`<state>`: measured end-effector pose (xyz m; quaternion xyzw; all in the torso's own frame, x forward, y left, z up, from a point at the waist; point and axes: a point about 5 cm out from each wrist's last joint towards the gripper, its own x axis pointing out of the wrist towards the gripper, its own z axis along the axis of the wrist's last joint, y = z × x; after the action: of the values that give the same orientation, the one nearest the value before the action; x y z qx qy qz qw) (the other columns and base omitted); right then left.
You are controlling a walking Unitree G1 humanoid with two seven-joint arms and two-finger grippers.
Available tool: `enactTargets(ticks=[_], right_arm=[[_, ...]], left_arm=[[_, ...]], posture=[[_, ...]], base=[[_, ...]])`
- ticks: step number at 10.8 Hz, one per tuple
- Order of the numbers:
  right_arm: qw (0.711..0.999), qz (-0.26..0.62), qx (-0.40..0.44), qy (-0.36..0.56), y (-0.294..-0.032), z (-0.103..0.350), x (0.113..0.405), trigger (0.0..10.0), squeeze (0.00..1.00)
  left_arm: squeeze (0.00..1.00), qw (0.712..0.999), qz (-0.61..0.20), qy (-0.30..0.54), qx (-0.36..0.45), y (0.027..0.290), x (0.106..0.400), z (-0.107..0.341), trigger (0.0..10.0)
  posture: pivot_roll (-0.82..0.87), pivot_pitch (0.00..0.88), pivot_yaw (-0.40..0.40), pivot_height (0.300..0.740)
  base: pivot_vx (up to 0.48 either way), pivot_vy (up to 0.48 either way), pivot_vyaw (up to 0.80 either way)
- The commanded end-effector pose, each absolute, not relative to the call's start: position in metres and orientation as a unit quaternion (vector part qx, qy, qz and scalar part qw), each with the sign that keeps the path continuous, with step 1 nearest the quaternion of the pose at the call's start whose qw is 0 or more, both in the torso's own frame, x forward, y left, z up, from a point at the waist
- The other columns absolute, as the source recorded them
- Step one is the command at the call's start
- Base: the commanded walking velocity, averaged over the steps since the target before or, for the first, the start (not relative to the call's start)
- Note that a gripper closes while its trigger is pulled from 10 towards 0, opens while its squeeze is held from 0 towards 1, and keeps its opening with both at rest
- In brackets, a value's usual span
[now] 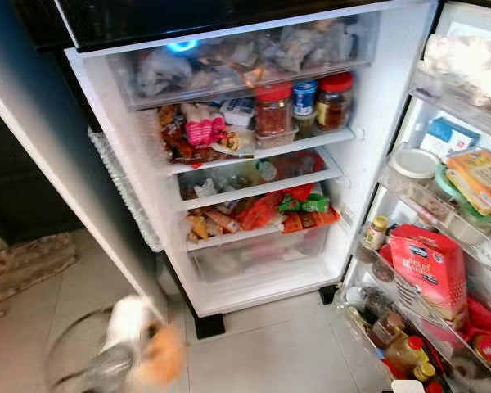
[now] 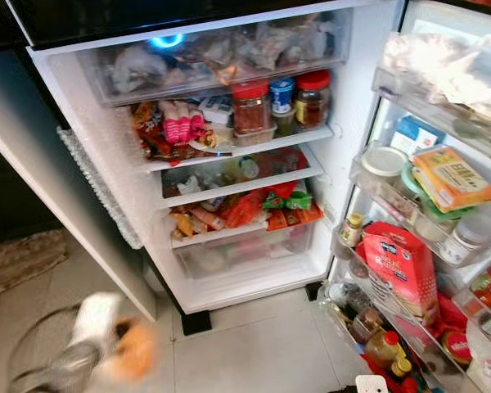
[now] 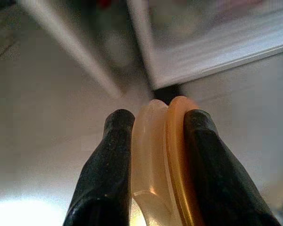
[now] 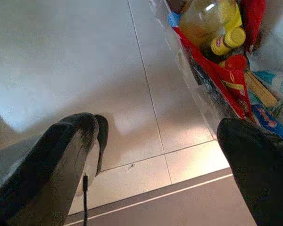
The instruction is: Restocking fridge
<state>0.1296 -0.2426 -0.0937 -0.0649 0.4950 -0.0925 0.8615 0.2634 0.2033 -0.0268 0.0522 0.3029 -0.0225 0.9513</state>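
Note:
The fridge (image 1: pixel 368 147) stands open in front of me, its shelves packed with jars and packets. My left gripper (image 1: pixel 151 352) is low at the bottom left, blurred, in front of the fridge's lower corner. In the left wrist view its black fingers (image 3: pixel 113 155) are shut on a flat round item (image 3: pixel 162 160), pale clear on one side and orange on the other. My right gripper (image 4: pixel 165 141) hangs open over the tiled floor beside the lowest door shelf, with nothing between its fingers.
Red-lidded jars (image 1: pixel 272 106) fill the upper shelf, above snack packets (image 1: pixel 262 209) and a clear drawer (image 1: pixel 254 255). The open door on the right holds a red carton (image 1: pixel 430 270) and bottles (image 4: pixel 212 21). A mat (image 1: pixel 29 262) lies on the floor at left.

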Motion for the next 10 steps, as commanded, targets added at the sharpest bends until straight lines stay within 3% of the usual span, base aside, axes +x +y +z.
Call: enactTargets(ticks=[1,2,3,4,6,9,10], right_arm=[[0.86,-0.094,-0.054,0.499,-0.239,-0.095,0.128,10.0,0.0],[0.86,-0.1,-0.048,0.499,-0.24,-0.095,0.128,10.0,0.0],[0.856,-0.126,-0.027,0.5,-0.241,-0.096,0.126,10.0,0.0],[0.855,-0.14,-0.008,0.5,-0.24,-0.097,0.125,10.0,0.0],[0.853,-0.145,-0.006,0.501,-0.239,-0.097,0.125,10.0,0.0],[0.85,-0.203,0.017,0.486,-0.251,-0.094,0.124,10.0,0.0],[0.848,-0.209,0.023,0.486,-0.252,-0.094,0.124,10.0,0.0]], left_arm=[[0.0,0.96,-0.047,0.272,0.056,0.188,0.275,-0.018,10.0],[0.0,0.97,-0.055,0.237,-0.001,0.176,0.288,-0.006,10.0],[0.0,0.967,-0.053,0.207,-0.14,0.168,0.298,0.005,10.0],[0.0,0.962,-0.054,0.183,-0.195,0.164,0.299,0.01,10.0],[0.0,0.953,-0.041,0.155,-0.258,0.165,0.295,0.013,10.0],[0.0,0.948,-0.051,0.155,-0.273,0.172,0.296,0.016,10.0],[0.0,0.947,-0.054,0.159,-0.274,0.17,0.296,0.015,10.0]], posture=[[-0.02,0.016,0.077,0.74],[-0.02,0.017,0.076,0.74],[-0.01,0.02,0.07,0.74],[-0.01,0.021,0.066,0.74],[0.0,0.025,0.063,0.74],[-0.01,0.02,0.062,0.74],[-0.01,0.02,0.064,0.74]], base=[[0.0,0.0,0.0],[0.0,0.0,0.0],[0.0,0.0,0.0],[0.0,0.0,0.0],[0.0,0.0,0.0],[0.0,0.0,0.0],[0.0,0.0,-0.8]])
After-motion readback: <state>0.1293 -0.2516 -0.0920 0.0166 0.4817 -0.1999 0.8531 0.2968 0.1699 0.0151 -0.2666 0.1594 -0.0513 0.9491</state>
